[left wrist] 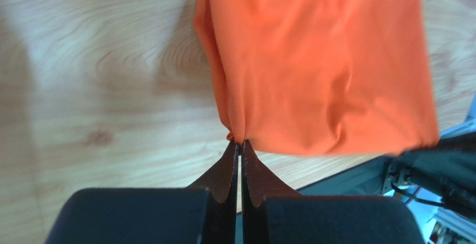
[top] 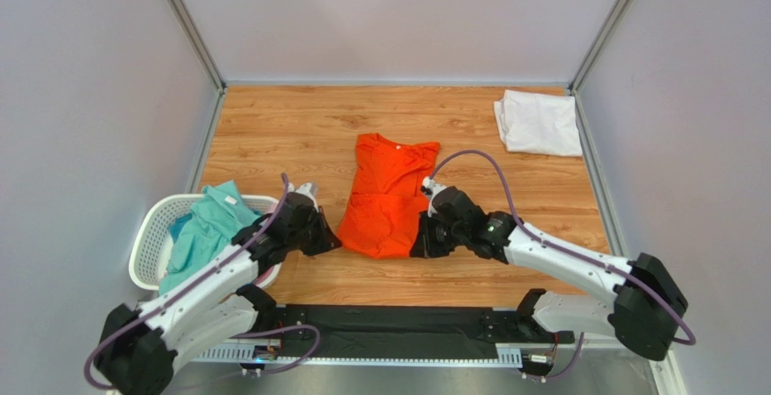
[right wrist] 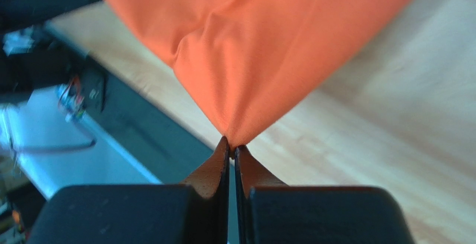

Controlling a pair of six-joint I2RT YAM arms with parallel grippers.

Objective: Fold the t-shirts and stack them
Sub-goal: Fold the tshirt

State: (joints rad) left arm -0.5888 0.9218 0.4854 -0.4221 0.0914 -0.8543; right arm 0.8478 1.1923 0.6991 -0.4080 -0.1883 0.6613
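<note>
An orange t-shirt [top: 387, 196] lies lengthwise in the middle of the wooden table, collar toward the back. My left gripper [top: 333, 240] is shut on its near left corner; in the left wrist view the cloth [left wrist: 318, 65] is pinched at the gripper's tips [left wrist: 240, 142]. My right gripper [top: 420, 246] is shut on the near right corner, and the right wrist view shows the orange cloth [right wrist: 251, 49] pulled to a point between the tips [right wrist: 232, 147]. A folded white t-shirt [top: 539, 122] lies at the back right. A teal t-shirt [top: 204, 231] hangs out of the basket.
A white mesh laundry basket [top: 152, 243] stands at the near left, close beside my left arm. Grey walls close in the table on three sides. The black base rail [top: 398, 327] runs along the near edge.
</note>
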